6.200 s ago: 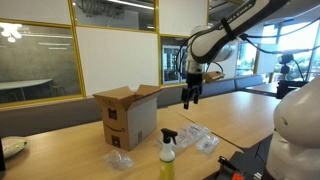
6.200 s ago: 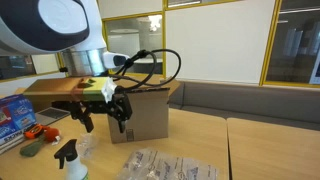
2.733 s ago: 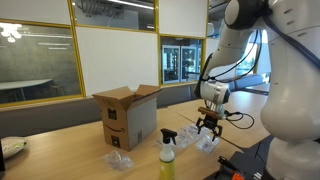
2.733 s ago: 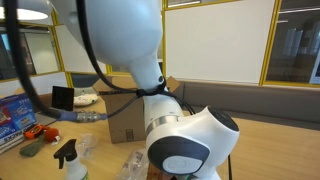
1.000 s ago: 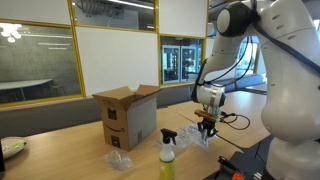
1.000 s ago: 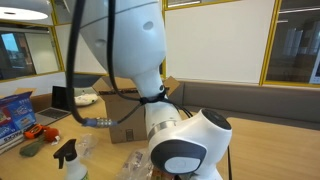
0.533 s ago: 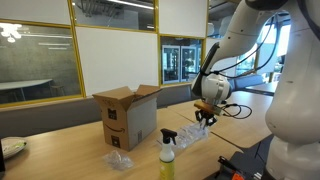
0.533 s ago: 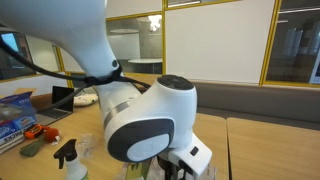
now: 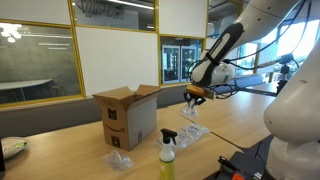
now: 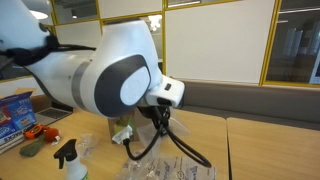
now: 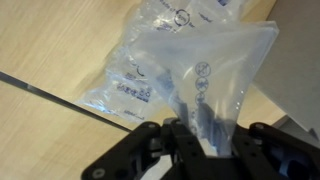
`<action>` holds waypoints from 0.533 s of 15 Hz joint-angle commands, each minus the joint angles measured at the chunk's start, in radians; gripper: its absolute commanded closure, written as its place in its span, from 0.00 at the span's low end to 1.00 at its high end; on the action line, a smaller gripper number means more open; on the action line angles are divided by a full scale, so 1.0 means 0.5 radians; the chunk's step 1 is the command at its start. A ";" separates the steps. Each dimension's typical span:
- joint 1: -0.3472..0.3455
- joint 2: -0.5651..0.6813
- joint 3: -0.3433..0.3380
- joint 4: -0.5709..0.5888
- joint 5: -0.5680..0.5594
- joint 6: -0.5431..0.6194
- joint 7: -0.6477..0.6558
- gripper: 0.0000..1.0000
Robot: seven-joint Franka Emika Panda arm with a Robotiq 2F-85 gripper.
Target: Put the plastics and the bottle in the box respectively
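In an exterior view, an open cardboard box (image 9: 128,118) stands on the table (image 9: 245,108), a spray bottle (image 9: 167,150) sits to its right, and further right the gripper (image 9: 194,99) pinches a clear plastic bag (image 9: 192,111), seemingly hanging above the tabletop.

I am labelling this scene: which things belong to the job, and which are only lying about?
Job: cardboard box; spray bottle; plastic bag held by the gripper; loose plastics.
Lying about: colourful packet; green object.
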 commanded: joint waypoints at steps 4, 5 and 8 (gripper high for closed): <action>0.056 -0.557 0.416 0.166 0.061 -0.451 -0.028 0.86; 0.083 -0.565 0.462 0.247 0.065 -0.516 -0.037 0.86; 0.160 -0.469 0.558 0.509 0.061 -0.627 -0.071 0.86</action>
